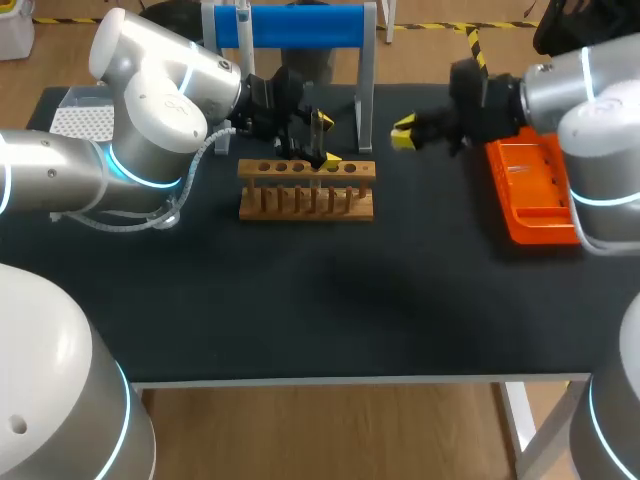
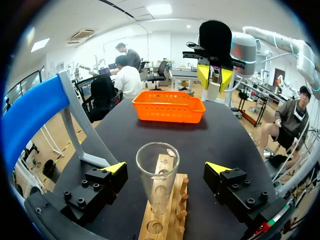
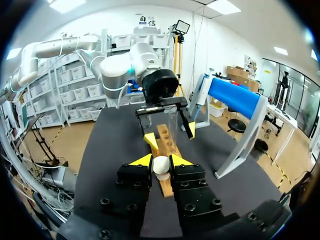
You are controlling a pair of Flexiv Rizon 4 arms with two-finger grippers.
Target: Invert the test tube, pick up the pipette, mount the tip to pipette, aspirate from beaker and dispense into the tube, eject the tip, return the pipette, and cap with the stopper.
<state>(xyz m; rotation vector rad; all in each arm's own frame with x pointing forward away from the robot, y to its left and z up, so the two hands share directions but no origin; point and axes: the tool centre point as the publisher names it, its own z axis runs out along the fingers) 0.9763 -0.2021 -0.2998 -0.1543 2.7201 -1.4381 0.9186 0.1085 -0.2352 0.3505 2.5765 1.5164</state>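
Observation:
A clear test tube (image 2: 157,175) stands upright, mouth up, in the wooden rack (image 1: 306,190). My left gripper (image 2: 166,167) is open with a yellow-tipped finger on each side of the tube, neither touching it. In the head view the left gripper (image 1: 318,140) hovers over the rack's right half. My right gripper (image 3: 161,162) (image 1: 405,133) is shut on a small white stopper (image 3: 161,167) and hangs above the table right of the rack. The pipette (image 1: 243,20) hangs on the blue stand (image 1: 290,25) at the back.
An orange basket (image 1: 530,190) lies at the table's right edge under my right arm. A white tip box (image 1: 80,120) sits at the back left, partly behind my left arm. The stand's grey legs (image 1: 365,110) rise just behind the rack.

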